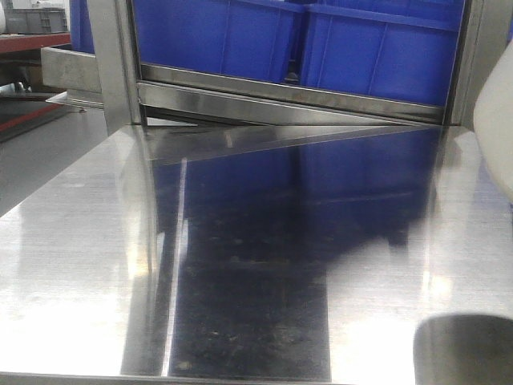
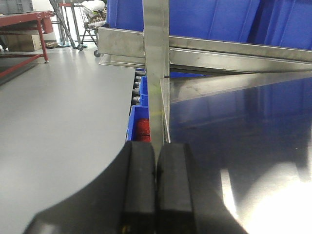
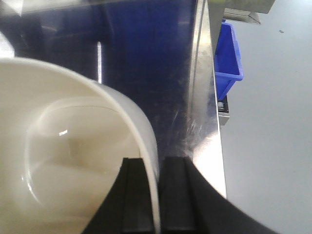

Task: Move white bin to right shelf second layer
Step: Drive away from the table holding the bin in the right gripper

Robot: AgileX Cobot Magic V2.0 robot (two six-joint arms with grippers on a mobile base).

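Observation:
The white bin [image 3: 63,146] is a smooth cream tub that fills the left of the right wrist view; its side also shows at the right edge of the front view [image 1: 497,136]. My right gripper [image 3: 158,195] is shut on the bin's rim, one finger inside the wall and one outside. It holds the bin over the shiny steel table [image 3: 146,58] near that table's right edge. My left gripper [image 2: 156,185] is shut with nothing between its pads, at the table's left edge. The right shelf second layer does not show in these views.
Behind the table [image 1: 240,257] a steel rack rail [image 1: 288,100] carries blue crates [image 1: 216,36], with an upright post [image 1: 116,64] at its left. Another blue crate [image 3: 226,58] sits below the table's right side. A red-framed table [image 2: 24,19] stands across the grey floor to the left.

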